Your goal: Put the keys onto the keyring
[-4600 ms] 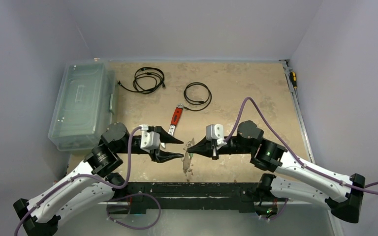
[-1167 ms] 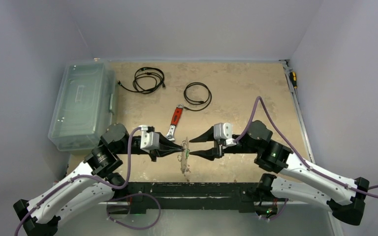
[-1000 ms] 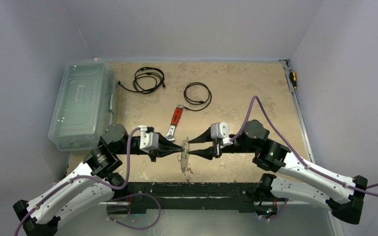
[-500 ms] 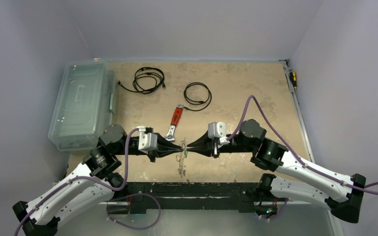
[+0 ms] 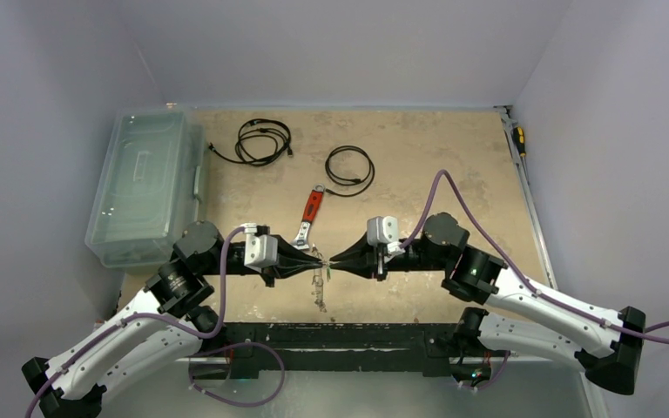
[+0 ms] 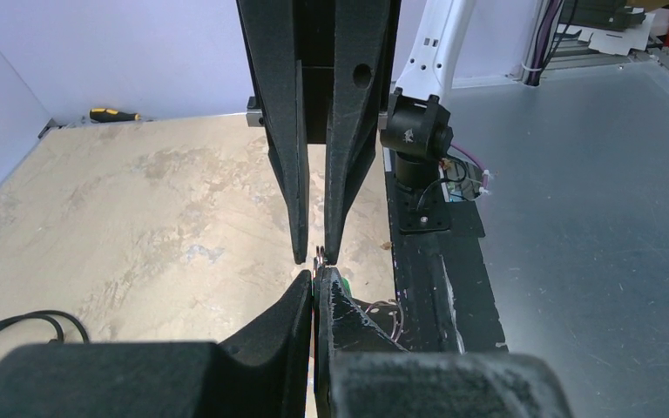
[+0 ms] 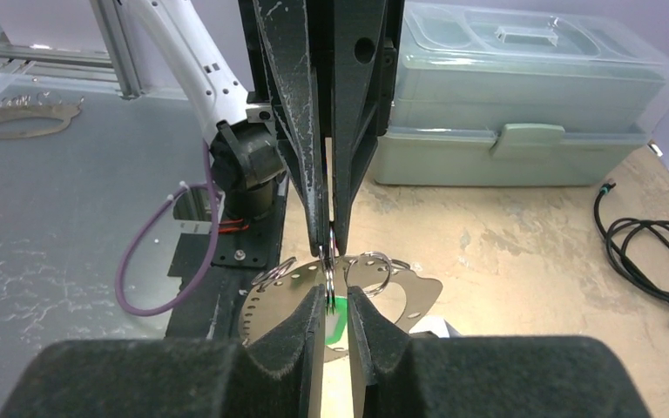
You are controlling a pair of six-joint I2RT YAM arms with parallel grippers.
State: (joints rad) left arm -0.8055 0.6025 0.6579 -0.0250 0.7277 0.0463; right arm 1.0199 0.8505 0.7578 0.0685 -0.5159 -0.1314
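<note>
Both arms meet tip to tip over the near middle of the counter. The left hand reaches in from the left with its fingers pressed flat together, and the thin wire of the keyring runs out from between its tips. The right hand comes in from the right, almost touching the left one. Its fingers are drawn in to a slim gap, and in that gap sits the ring's wire, with the green key hanging just beyond it. Below the two hands hangs a small silvery bunch, dangling above the counter's near edge. From the right wrist it shows as flat metal pieces on little rings. Whether the green key is already threaded on the wire, I cannot tell.

Farther back lie the red-handled wrench, two black coiled cables, and, on the far left, a clear plastic box.
</note>
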